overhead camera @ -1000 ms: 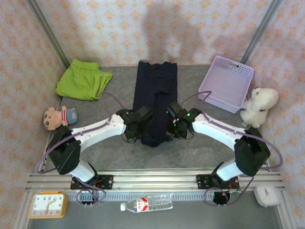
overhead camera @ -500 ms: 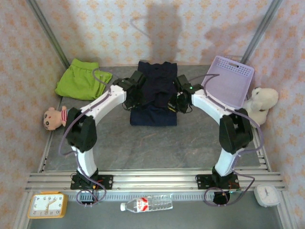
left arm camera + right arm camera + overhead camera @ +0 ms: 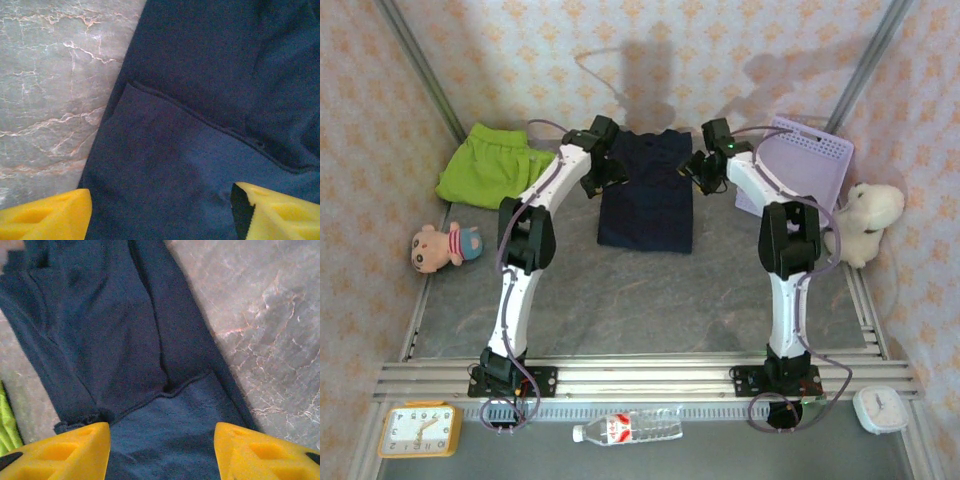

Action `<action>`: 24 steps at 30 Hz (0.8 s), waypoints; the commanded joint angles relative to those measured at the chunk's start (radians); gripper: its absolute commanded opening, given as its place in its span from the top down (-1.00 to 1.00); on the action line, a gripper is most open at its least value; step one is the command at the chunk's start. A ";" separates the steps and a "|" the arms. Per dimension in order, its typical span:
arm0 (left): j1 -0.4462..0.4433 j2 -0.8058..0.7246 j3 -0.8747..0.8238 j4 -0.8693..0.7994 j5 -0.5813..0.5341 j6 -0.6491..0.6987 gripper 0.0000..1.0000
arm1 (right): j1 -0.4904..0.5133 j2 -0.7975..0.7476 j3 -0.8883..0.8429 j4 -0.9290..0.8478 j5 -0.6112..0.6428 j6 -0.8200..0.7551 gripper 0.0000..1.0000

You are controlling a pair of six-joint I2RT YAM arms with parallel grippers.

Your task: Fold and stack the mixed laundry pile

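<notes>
Dark navy garment (image 3: 645,195): lies flat at the back middle of the desk (image 3: 620,300), folded into a rough rectangle. In both wrist views you see one layer's raw edge running across the layer beneath.

Lime-green garment (image 3: 490,168): bunched at the back left corner, well apart from the navy one.

Left pincer (image 3: 160,215): over the navy garment's left edge, near its far end. Jaws stand well apart. The yellow fingers (image 3: 45,215) frame flat navy cloth, and nothing is clamped between them. You cannot tell whether the tips touch the cloth.

Right pincer (image 3: 162,452): over the garment's right edge, opposite the left one. Jaws also apart, somewhat less wide, with nothing gripped and navy cloth spread below. A sliver of green shows at the left margin of that view.

Surroundings: lavender basket (image 3: 795,185) at the back right, with a white plush toy (image 3: 865,220) just beside it. A pink doll (image 3: 440,245) lies at the left edge.

Writing: the water bottle (image 3: 625,430) in front of the rail has a red-and-white label, print too small to read. The numerals on the orange clock (image 3: 418,428) and the white clock (image 3: 880,408) are not legible.
</notes>
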 commanded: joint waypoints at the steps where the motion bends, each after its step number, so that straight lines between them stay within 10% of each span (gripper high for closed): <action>1: -0.012 -0.122 -0.045 -0.056 0.038 0.034 -0.50 | 0.045 -0.103 -0.027 -0.047 0.019 -0.060 -0.12; 10: -0.057 -0.425 -0.587 0.245 0.096 -0.072 -0.33 | 0.151 -0.237 -0.378 0.049 -0.031 -0.031 0.19; 24: -0.100 -0.312 -0.688 0.345 0.028 -0.079 -0.28 | 0.133 -0.118 -0.447 0.071 -0.003 0.001 0.46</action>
